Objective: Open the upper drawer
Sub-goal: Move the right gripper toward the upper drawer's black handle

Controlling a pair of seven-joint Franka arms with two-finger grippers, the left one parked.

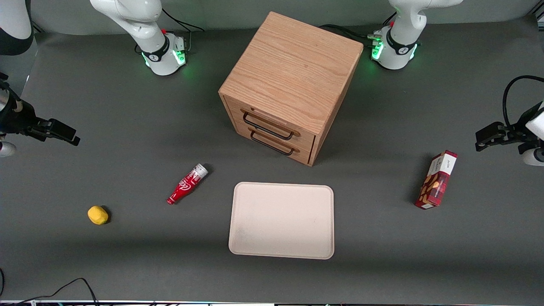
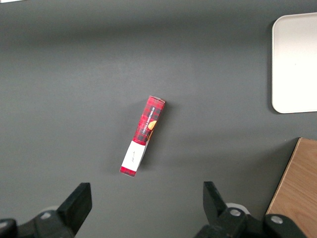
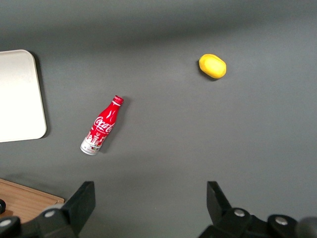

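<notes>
The light-oak cube cabinet stands at the middle of the table, far from the front camera. Its upper drawer is closed, with a thin black wire bar handle. The matching lower drawer sits just below it, also closed. My right gripper hangs open and empty above the bare table at the working arm's end, well away from the cabinet. In the right wrist view the gripper is spread wide with nothing between its fingers, and a corner of the cabinet shows.
A red cola bottle lies between the gripper and the cabinet. A yellow lump lies nearer the front camera. A cream tray lies in front of the drawers. A red snack box lies toward the parked arm's end.
</notes>
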